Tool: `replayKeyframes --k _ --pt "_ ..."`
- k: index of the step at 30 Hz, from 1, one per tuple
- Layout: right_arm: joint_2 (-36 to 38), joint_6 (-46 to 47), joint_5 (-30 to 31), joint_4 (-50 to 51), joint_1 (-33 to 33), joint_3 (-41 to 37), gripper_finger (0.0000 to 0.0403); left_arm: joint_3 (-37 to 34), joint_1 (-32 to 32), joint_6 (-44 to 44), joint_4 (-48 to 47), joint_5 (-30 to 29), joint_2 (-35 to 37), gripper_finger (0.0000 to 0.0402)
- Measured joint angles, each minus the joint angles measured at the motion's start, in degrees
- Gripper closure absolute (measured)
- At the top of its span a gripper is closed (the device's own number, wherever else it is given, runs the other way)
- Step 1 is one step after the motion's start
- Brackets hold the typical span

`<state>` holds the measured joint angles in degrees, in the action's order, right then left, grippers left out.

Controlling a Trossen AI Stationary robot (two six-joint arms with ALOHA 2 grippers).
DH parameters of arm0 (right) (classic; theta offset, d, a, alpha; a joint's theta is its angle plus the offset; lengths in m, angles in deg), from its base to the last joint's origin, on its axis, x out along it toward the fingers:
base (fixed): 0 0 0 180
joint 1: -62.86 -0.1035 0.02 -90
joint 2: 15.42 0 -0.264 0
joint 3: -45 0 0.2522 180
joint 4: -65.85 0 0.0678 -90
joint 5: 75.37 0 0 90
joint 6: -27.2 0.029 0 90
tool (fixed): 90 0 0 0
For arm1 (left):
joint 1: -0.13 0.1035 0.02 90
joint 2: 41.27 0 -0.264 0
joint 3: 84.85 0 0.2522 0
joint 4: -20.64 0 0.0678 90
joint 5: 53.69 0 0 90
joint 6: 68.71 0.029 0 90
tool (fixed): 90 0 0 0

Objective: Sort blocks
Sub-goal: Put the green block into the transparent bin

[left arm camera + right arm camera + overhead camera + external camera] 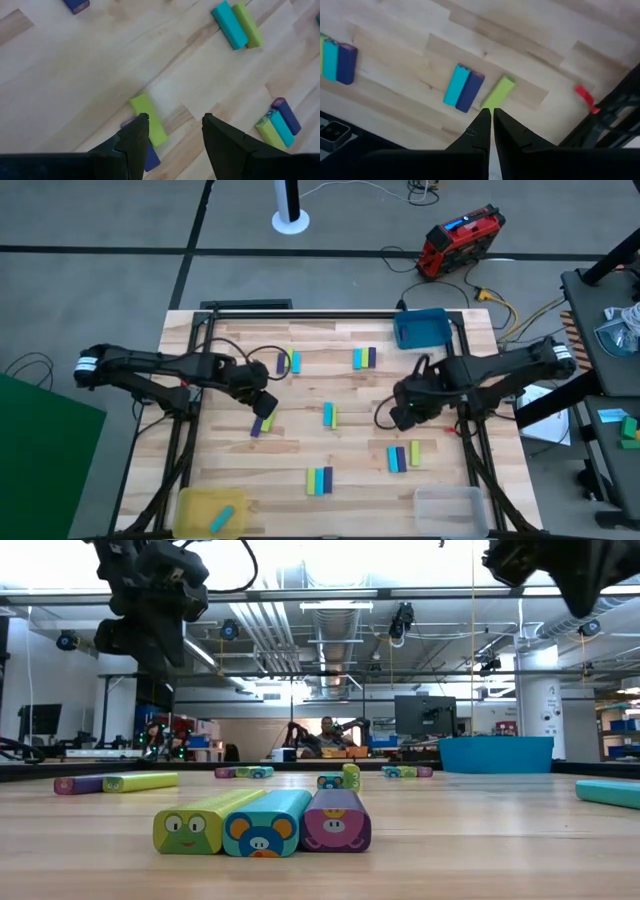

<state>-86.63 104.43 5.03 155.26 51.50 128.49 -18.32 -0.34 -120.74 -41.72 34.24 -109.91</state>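
Two claws above the table, left claw (172,131) spread over a yellow-green block (148,120), right claw (492,123) pressed together.

Bare wooden table (300,442) lies between the scattered small flat coloured blocks (319,480); the blue plastic tray (421,328) blocks the far edge, seemingly just beside the right arm.

Setting: robotics lab or industrial workshop. Evidence: open ceiling with exposed ducts (330,615) and strip lights; monitor (425,715) and a person (327,732) seated at far workstations; grey concrete floor (100,280) around the wooden counter (300,450); red power unit (460,240) with trailing cables beyond the counter.
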Motion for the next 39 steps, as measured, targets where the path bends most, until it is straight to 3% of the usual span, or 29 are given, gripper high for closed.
replayKeyframes --k 9,14,25,29,39 --pt "5.1 14.3 -1.0 -10.7 -7.5 -11.1 0.0390 0.0 0.1 -1.0 0.1 -0.2 -1.5 0.0239" --pt "5.6 22.2 -0.9 -11.9 -11.2 -14.8 0.0390 0.5 0.1 -1.0 -0.4 -0.2 -1.2 0.0239" --pt "4.8 25.4 -0.9 -12.2 -13.3 -18.9 0.0384 2.7 0.2 0.8 -0.3 -1.8 -1.1 0.0239" --pt "5.2 25.4 -0.9 -13.5 -13.3 -21.4 0.0350 2.7 0.2 0.8 -0.3 -1.9 -1.1 0.0239" --pt "3.5 26.7 -0.7 -24.5 -13.3 -28.6 0.0211 2.7 0.2 0.5 -0.4 -1.9 -1.1 0.0239"
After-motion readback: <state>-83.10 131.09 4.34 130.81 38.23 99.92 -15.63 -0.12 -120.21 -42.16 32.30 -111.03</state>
